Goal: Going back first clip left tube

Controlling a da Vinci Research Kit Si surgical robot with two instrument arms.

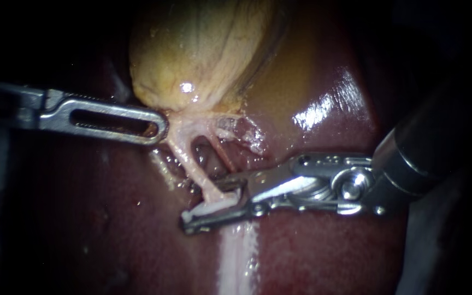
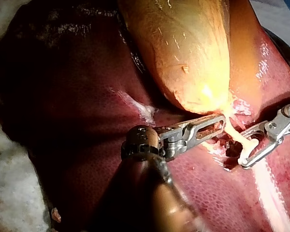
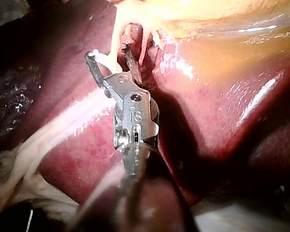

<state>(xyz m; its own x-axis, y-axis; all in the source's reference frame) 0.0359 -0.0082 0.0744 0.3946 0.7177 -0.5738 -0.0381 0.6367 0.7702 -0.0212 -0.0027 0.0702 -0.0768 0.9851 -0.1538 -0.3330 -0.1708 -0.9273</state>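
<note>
The liver (image 1: 329, 246) lies dark red under and around both instruments, and the gallbladder (image 1: 203, 49) bulges well ahead of the right instrument (image 1: 212, 203). That instrument's jaws stand wide, one on each side of the left tube (image 1: 192, 164), which runs from the gallbladder's neck into the gap between them; I judge that nothing is gripped. The left instrument (image 1: 158, 128) has its jaws closed on the pale neck of the gallbladder, and the tube looks taut from there. The thinner right tube (image 1: 224, 155) runs down behind the right instrument's upper jaw. A small whitish piece (image 1: 214, 207) lies against the lower jaw where the left tube crosses it; I cannot tell whether it is a clip or tube tissue. To back out well, the right instrument should hold its jaws wide and draw straight back along its own shaft, so the tube slips out of the mouth without being hooked. It should not swing sideways toward the right tube, and the lower jaw should ride just clear of the liver beneath it. The left instrument should hold its pull steady. Watch whether the whitish piece stays on the tube or comes away with the jaw.
</note>
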